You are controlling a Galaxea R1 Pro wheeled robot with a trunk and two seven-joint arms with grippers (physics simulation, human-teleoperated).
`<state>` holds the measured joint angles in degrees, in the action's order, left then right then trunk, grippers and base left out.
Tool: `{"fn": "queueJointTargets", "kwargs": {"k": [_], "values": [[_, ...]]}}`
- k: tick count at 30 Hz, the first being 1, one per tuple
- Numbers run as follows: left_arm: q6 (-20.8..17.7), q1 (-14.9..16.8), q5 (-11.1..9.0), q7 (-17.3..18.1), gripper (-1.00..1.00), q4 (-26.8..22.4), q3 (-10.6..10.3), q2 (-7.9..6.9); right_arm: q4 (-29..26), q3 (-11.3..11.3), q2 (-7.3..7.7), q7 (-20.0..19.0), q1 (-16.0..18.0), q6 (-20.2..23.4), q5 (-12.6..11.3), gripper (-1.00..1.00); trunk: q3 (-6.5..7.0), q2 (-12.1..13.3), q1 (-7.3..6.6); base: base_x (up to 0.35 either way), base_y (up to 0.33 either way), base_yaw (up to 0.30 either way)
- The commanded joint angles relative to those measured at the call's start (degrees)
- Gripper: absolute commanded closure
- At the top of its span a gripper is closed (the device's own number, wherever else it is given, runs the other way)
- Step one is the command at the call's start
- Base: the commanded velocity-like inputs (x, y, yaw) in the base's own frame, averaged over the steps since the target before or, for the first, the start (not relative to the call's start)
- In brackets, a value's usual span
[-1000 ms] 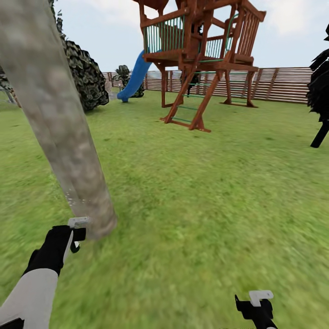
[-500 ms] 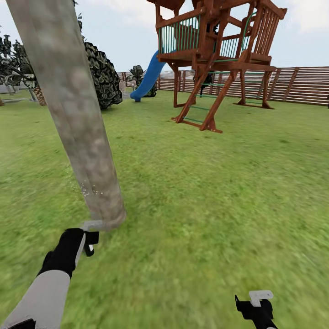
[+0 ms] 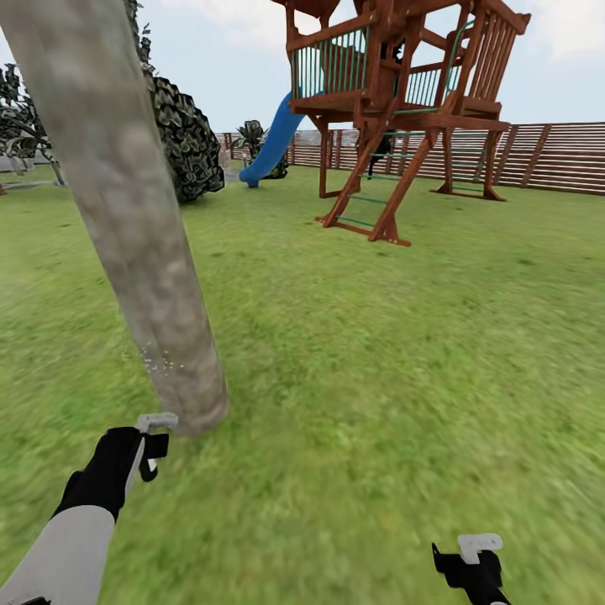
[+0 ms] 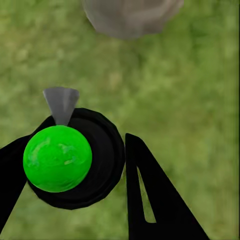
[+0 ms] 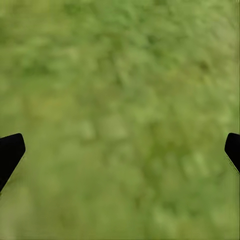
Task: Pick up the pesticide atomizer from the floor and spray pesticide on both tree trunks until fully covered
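The left gripper (image 4: 90, 165) clamps the pesticide atomizer (image 4: 70, 157) near the base of a tree trunk (image 3: 139, 218), where only a few pale pesticide specks (image 3: 158, 363) dot the bark, leaving most spraying undone, while the right gripper (image 5: 120, 150) hangs wide apart, empty.

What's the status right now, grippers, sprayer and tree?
Left gripper shut on sprayer, nozzle toward tree trunk. Right gripper open over grass. White specks low on trunk; nothing between nozzle and bark.
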<state>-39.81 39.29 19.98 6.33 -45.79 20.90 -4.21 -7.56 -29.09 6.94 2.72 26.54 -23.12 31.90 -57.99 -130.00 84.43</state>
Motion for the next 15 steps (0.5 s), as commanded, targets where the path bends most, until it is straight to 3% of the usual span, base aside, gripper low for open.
{"fn": "queueJointTargets", "kwargs": {"k": [1, 5, 8, 10, 12, 15], "values": [[0.00, 0.00, 0.06, -0.01, 1.00, -0.02, 0.02, -0.04, 0.00, 0.00, 0.00, 0.00, 0.00, 0.00, 0.00, -1.00, 0.00, 0.00, 0.00, 0.337, 0.000, 0.000], [0.04, 0.00, 0.20, -0.06, 1.00, -0.19, 0.28, -0.67, 0.00, 0.00, 0.00, 0.00, 0.00, 0.00, 0.00, -1.00, 0.00, 0.00, 0.00, 0.323, 0.000, 0.000], [0.08, -0.20, 0.37, -0.49, 1.00, -0.03, 0.49, -3.50, 0.00, 0.00, 0.00, 0.00, 0.00, 0.00, 0.00, -1.00, 0.00, 0.00, 0.00, 0.082, 0.000, 0.000], [0.08, -0.77, 0.30, -0.52, 1.00, -0.01, 0.57, -4.12, 0.00, 0.00, 0.00, 0.00, 0.00, 0.00, 0.00, -1.00, 0.00, 0.00, 0.00, 0.018, 0.000, 0.000], [1.15, -1.59, 0.09, -0.55, 1.00, 0.07, 0.32, -3.55, 0.00, 0.00, 0.00, 0.00, 0.00, 0.00, 0.00, -1.00, 0.00, 0.00, 0.00, 0.003, 0.000, 0.000], [4.17, -1.69, 0.06, -0.18, 1.00, 0.09, 0.13, -1.35, 0.00, 0.00, 0.00, 0.00, 0.00, 0.00, 0.00, -1.00, 0.00, 0.00, 0.00, 0.000, 0.000, 0.000]]}}
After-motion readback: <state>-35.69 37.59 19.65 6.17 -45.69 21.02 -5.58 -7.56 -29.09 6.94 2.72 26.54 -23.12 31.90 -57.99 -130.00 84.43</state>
